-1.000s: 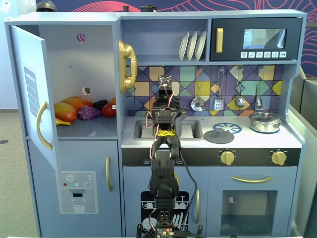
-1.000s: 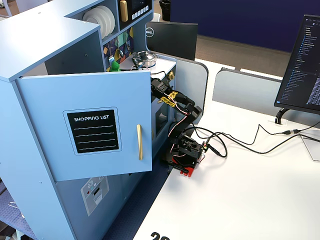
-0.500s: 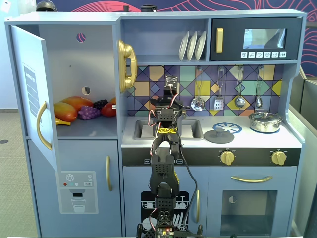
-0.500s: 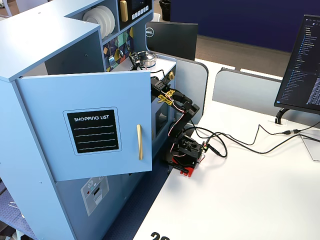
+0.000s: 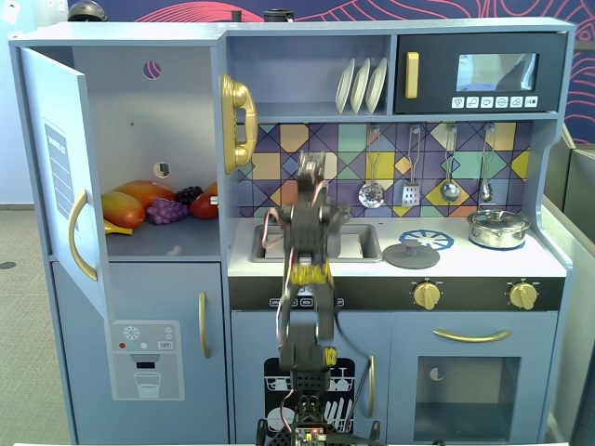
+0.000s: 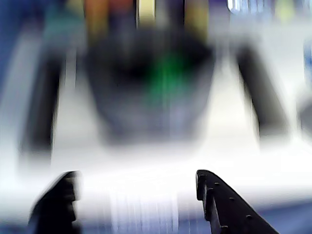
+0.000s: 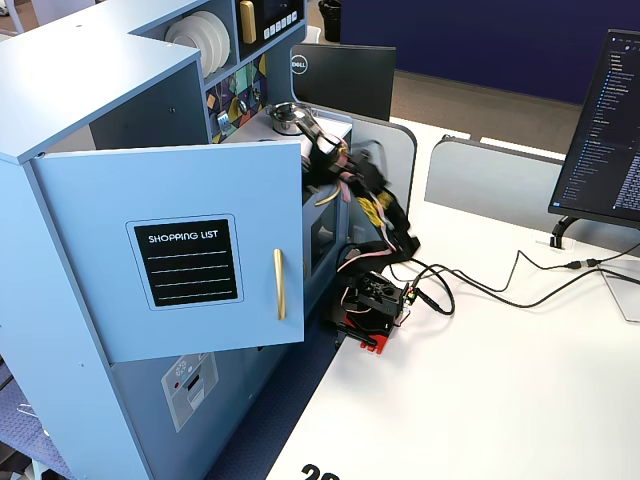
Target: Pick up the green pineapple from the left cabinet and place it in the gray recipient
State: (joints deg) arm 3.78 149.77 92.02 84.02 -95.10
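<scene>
On the toy kitchen counter [image 5: 483, 265], my empty, spread gripper [image 6: 136, 204] faces the gray recipient [image 6: 146, 87], green pineapple [image 6: 165, 73] inside.

Wrist view motion-blurred: gray recipient [image 6: 151, 87] smeared, green pineapple [image 6: 168, 75] only green smudge.

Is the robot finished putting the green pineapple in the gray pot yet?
Nearly, it seems. Done: the left cabinet is open with no pineapple among its fruit, and the blurry wrist view shows a green blob, likely the green pineapple, inside the gray recipient. In hand: nothing; the gripper is open and empty. Left: just backing the arm away.
</scene>
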